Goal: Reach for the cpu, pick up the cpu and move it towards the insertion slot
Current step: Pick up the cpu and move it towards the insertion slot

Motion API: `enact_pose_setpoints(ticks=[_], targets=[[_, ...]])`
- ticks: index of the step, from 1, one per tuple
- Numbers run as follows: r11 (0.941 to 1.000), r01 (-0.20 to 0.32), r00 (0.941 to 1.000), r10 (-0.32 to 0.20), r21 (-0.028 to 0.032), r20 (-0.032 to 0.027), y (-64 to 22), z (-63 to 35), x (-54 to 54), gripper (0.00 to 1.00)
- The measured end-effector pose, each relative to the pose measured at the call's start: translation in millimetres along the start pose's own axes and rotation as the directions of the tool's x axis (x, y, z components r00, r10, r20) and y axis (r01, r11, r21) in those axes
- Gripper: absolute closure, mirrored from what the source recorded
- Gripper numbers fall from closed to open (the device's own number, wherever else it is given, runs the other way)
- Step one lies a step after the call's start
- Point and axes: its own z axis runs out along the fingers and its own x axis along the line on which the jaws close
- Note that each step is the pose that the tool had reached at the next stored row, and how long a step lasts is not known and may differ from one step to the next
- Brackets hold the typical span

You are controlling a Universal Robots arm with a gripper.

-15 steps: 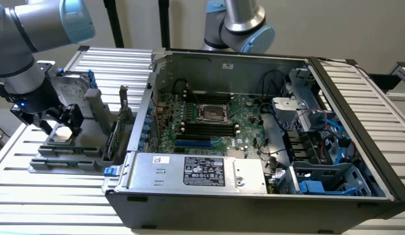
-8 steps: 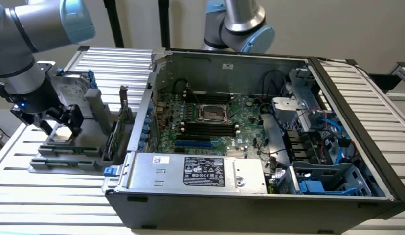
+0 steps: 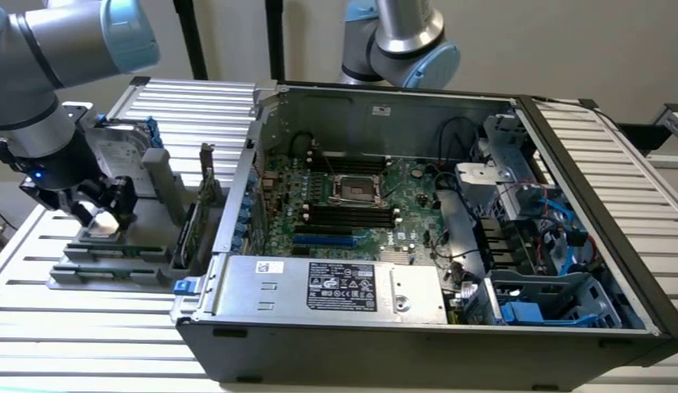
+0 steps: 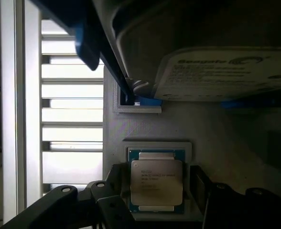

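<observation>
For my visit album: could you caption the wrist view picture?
Open robot hand straddling the cpu, which rests in a grey holder beside a hard drive.

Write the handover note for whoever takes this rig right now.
Gripper: open, one finger on each side of the cpu; contact cannot be told.
Cpu: lies flat in its recess on the grey parts holder, outside the computer case, near the hard drive.
Insertion slot: on the motherboard inside the open case, far from the gripper.
Done: the reach.
Left: grip, lift, carry to the slot.
</observation>
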Motion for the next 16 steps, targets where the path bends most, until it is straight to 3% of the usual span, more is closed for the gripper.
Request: enact_pose_setpoints(ticks=[2, 3, 11, 16], targets=[[1.0000, 0.000, 1.0000, 0.000, 0.0000, -0.0016, 0.0, 0.0, 0.0, 0.34], [1.0000, 0.000, 1.0000, 0.000, 0.0000, -0.0024, 0.0, 0.0, 0.0, 0.42], [1.0000, 0.000, 1.0000, 0.000, 0.0000, -0.0088, 0.0, -0.7, 0.0, 0.45], [1.0000, -0.001, 0.9999, 0.001, 0.0001, -0.0110, 0.4, -6.5, -0.1, 0.45]])
